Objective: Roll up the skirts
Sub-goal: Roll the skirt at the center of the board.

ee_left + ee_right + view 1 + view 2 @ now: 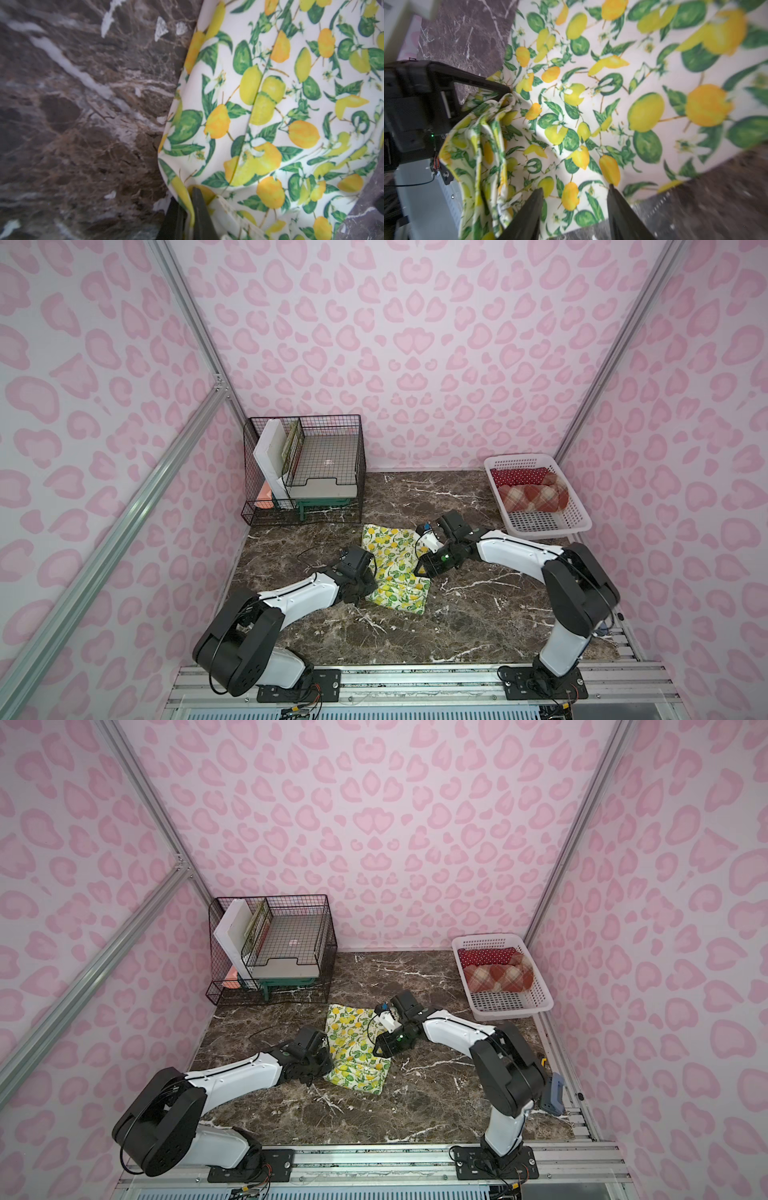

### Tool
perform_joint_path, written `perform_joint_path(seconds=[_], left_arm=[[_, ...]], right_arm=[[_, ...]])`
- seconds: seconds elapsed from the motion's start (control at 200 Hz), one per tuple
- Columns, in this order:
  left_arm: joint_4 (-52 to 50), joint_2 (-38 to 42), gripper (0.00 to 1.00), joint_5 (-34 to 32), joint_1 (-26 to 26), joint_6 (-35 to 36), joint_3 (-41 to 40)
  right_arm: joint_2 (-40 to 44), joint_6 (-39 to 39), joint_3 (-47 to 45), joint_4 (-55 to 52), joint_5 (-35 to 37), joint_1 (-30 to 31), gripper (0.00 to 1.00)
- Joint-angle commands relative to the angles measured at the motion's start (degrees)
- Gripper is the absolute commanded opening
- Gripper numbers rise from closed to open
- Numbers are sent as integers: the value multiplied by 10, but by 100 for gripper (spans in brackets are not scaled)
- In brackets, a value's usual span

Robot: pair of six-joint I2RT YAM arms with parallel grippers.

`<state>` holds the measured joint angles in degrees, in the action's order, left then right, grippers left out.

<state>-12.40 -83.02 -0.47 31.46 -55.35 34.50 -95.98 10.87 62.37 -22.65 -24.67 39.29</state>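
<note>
Pinching the lemon skirt (395, 568), lying on the table (478, 614), tight in the left gripper (190, 188); holding the right gripper (575, 187) over it, jaws apart. Spotting polka-dot skirt (519, 476) and plaid skirt (532, 497) rolled in the basket (536, 522).

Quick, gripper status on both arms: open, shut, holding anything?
Left gripper: shut on the lemon skirt, pinching its edge.
Right gripper: open, jaws apart over the same skirt, holding nothing.

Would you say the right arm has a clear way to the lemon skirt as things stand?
Probably yes: the right gripper hangs open over the lemon skirt, nothing between them; the left gripper pinches the opposite edge.
</note>
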Motion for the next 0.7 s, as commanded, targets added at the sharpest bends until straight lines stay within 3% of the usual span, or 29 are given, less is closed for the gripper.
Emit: perform_joint_path(seconds=[0.0, 0.075, 0.14, 0.325, 0.515, 0.695], left_arm=[[-200, -25, 0, -4, -1, 13, -12], [-205, -32, 0, 1, -1, 22, -5], [-199, -34, 0, 9, -1, 28, -7], [-192, -44, 0, 26, -1, 44, 0], [-181, -58, 0, 43, -2, 50, -1], [-175, -63, 0, 54, -2, 54, -2]], right_arm=[[74, -11, -26, -17, 135, 50, 56], [107, -18, -37, -27, 248, 134, 61], [117, -17, -32, -42, 298, 192, 63], [135, -14, -19, -9, 325, 325, 59], [115, -4, -36, 33, 267, 346, 50], [85, -19, -60, 60, 291, 351, 49]])
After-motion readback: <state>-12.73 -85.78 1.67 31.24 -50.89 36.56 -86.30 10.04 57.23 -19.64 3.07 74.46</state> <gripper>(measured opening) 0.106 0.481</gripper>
